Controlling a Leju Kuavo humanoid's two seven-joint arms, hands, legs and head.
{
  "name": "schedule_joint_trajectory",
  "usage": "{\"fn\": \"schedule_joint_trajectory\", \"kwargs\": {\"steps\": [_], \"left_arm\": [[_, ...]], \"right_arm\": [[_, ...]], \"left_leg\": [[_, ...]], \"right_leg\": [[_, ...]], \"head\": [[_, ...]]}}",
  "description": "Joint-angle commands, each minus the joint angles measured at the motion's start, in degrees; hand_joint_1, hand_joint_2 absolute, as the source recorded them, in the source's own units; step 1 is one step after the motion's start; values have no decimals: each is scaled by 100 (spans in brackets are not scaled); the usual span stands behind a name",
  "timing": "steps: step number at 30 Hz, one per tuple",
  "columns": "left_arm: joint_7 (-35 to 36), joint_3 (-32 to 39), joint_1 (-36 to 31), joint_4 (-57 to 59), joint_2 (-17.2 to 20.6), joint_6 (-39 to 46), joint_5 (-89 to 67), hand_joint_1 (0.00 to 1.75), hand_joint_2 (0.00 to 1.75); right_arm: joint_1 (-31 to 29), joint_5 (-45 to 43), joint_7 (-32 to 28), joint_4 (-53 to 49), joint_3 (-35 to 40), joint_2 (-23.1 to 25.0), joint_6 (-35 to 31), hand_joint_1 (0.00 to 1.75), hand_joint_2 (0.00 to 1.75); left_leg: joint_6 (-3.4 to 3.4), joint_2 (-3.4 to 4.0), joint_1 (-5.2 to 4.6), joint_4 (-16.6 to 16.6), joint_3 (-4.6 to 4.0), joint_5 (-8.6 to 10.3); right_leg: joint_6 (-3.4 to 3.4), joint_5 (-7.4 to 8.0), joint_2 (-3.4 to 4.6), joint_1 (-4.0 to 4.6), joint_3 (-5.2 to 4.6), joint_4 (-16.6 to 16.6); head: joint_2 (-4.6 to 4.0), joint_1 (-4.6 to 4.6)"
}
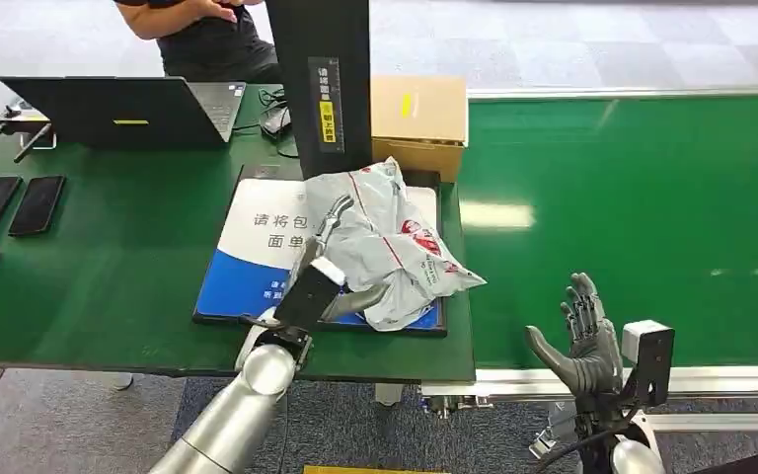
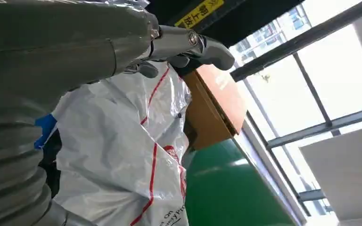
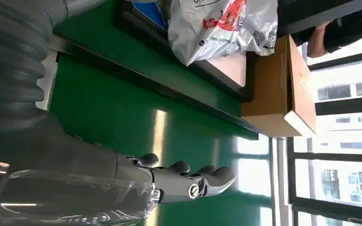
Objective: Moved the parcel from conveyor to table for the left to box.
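Bright daylight from windows (image 3: 339,141) glares off the green conveyor (image 1: 632,217); wrist foregrounds blurred.

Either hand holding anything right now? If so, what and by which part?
The left hand holds nothing, open over the grey plastic parcel at its near-left crumpled edge, on the scale pad. The right hand holds nothing, fingers spread over the green conveyor.

The parcel (image 1: 387,242) lies on the mat (image 1: 247,262), with the box (image 1: 419,123) just behind the parcel, the laptop (image 1: 123,111) far to its left, and the conveyor (image 1: 642,227) to its right.
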Motion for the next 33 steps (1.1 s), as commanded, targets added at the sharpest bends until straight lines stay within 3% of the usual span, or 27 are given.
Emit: {"fn": "schedule_joint_trajectory", "kwargs": {"steps": [1, 7, 9, 14, 23, 33], "left_arm": [[60, -392, -460, 790, -12, 67, -80, 0, 175], [81, -417, -468, 820, -10, 104, -149, 0, 175], [328, -579, -554, 924, -19, 449, -654, 0, 175], [814, -882, -813, 1229, -234, 201, -1106, 0, 175], [1919, -797, -1556, 2521, -630, 328, -1660, 0, 175], [3081, -750, -2052, 3359, -808, 348, -2673, 0, 175]], "right_arm": [[-135, 3, -21, 327, 48, -175, -12, 0, 175], [-129, 3, -21, 314, 44, -170, -13, 0, 175], [-140, 7, -22, 312, 29, -165, -16, 0, 175], [-177, -11, -2, 343, 34, -137, 20, 0, 175], [-156, -6, 4, 324, -143, -53, 34, 0, 175], [-99, 65, 18, 200, -368, 52, 114, 0, 175]], "left_leg": [[-3, -6, 2, -8, 14, -1], [-3, -4, 3, -6, 10, 0], [-2, -9, 2, -7, 11, 2], [-2, -14, 3, -7, 11, 2], [-5, -23, 4, -6, 11, 4], [-3, -10, 3, -3, 10, 0]], "right_leg": [[-5, -1, 4, 2, 15, -9], [-4, 0, 5, 3, 10, -8], [-4, 0, 2, 1, 11, -8], [-4, 0, -2, 2, 15, -9], [-7, 0, -8, 4, 17, -9], [-5, 0, 1, 3, 13, -7]], "head": [[0, 2], [0, 2], [0, 2], [0, 2], [0, 2], [0, 4]]}}
